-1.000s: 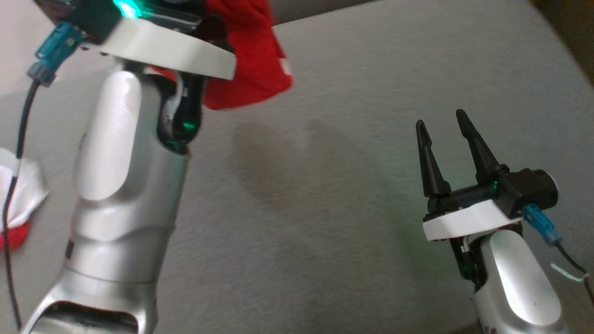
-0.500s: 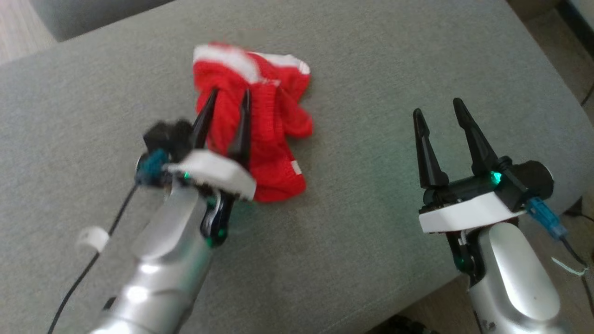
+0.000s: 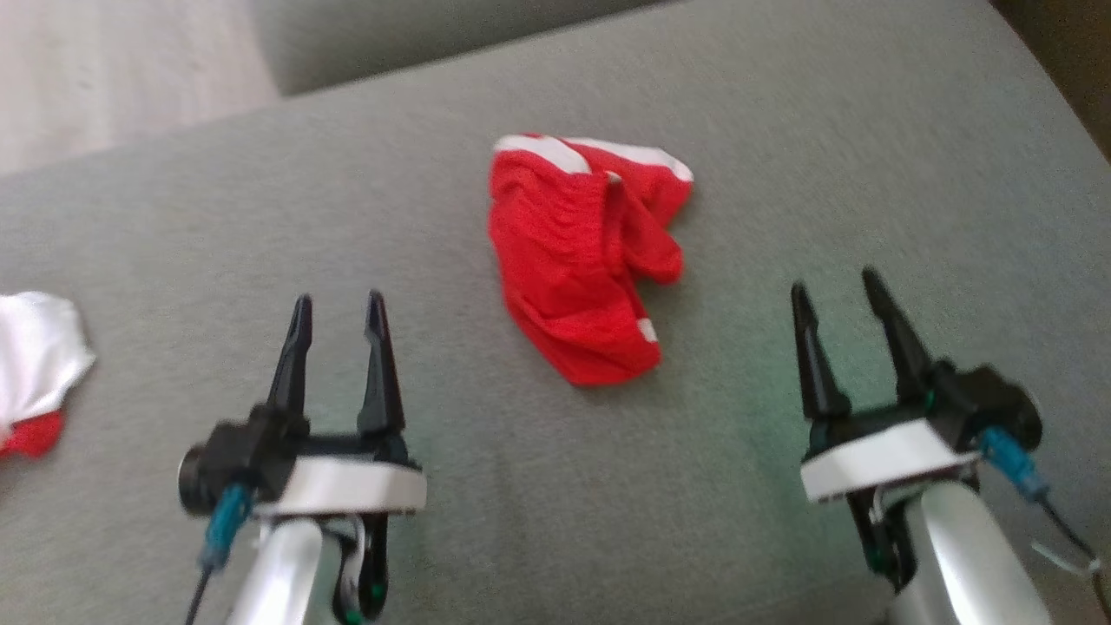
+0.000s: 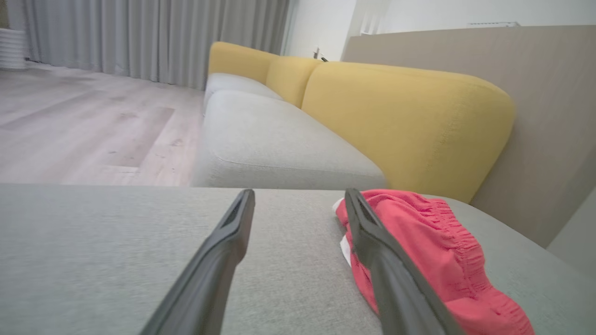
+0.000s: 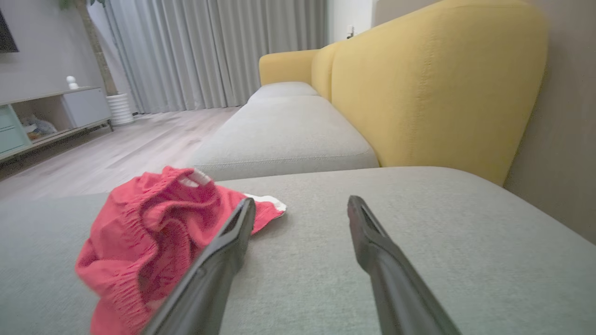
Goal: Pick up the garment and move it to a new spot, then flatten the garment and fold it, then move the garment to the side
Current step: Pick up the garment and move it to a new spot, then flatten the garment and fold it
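**Head view.** You are looking down on a grey sofa cushion (image 3: pixel 417 200). The red garment (image 3: pixel 577 260) is lying crumpled on it, a little past centre, with a white band running along its far edge. Nothing is holding it. Your left gripper (image 3: pixel 338 298) is hovering at the lower left with its two fingers standing apart and nothing between them. It is sitting clear of the garment, nearer to you and to the left of it. Your right gripper (image 3: pixel 833 281) is hovering at the lower right, fingers likewise spread and empty, and is keeping apart from the garment's right side. A second cloth (image 3: pixel 39 365), white with a red part, is lying at the cushion's left edge, well apart from the garment. Pale wooden floor (image 3: pixel 113 69) is showing beyond the cushion's far left corner.

**Left wrist view.** The left fingers are pointing low across the cushion, spread wide. The garment is lying just beyond the right-hand finger, which is crossing in front of it; I cannot tell whether they are touching. A yellow backrest (image 4: pixel 405 116) and grey curtains (image 4: pixel 153 37) are standing behind.

**Right wrist view.** The right fingers are spread over bare cushion. The garment is lying heaped to their left, with the left-hand finger passing in front of its edge. A low cabinet (image 5: pixel 56 111) is standing at the far left.
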